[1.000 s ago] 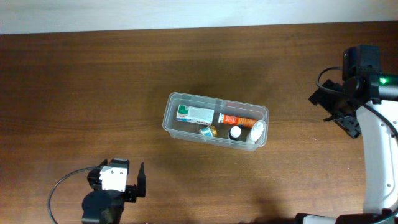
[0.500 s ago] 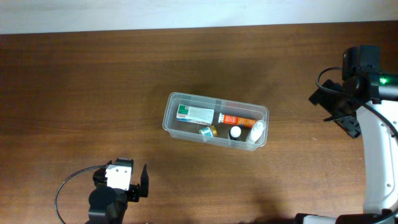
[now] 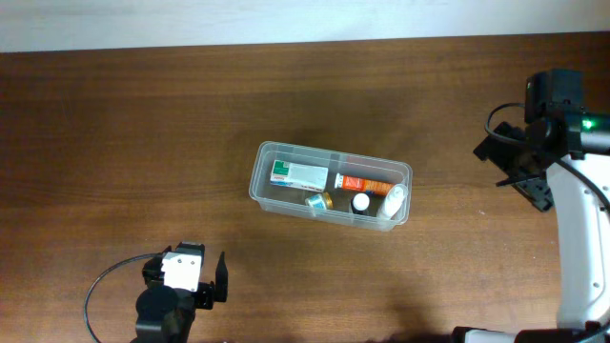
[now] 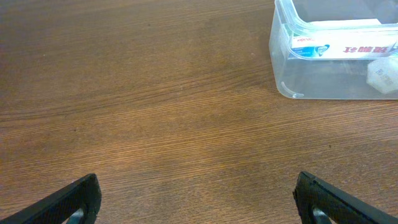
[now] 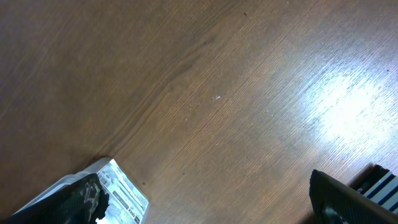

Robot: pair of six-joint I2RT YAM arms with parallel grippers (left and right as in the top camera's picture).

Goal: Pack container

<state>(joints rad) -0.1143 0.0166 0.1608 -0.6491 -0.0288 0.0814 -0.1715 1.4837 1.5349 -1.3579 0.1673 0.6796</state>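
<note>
The container (image 3: 258, 187), a clear shallow plastic bin, sits in the middle of the table. It holds a white-and-green box (image 3: 297, 173), an orange-and-white tube (image 3: 363, 182), a small gold-and-teal bottle (image 3: 317, 200), a white-capped bottle (image 3: 360, 202) and a white bottle (image 3: 394, 201). My left gripper (image 3: 186, 267) is open and empty near the front left, well short of the bin. In the left wrist view the container (image 4: 292, 87) is at the top right, ahead of the open gripper (image 4: 199, 202). My right gripper (image 3: 513, 167) is open at the far right, over bare wood (image 5: 202, 202).
A white printed label (image 5: 121, 193) shows beside the left finger in the right wrist view; I cannot tell whether it is on the finger or on the table. A black cable (image 3: 95, 291) loops by the left arm. The table's far edge meets a white wall (image 3: 286, 19).
The left arm shifted slightly toward the front edge and to the right one second ago, then stayed still. The right arm and the container have not moved.
</note>
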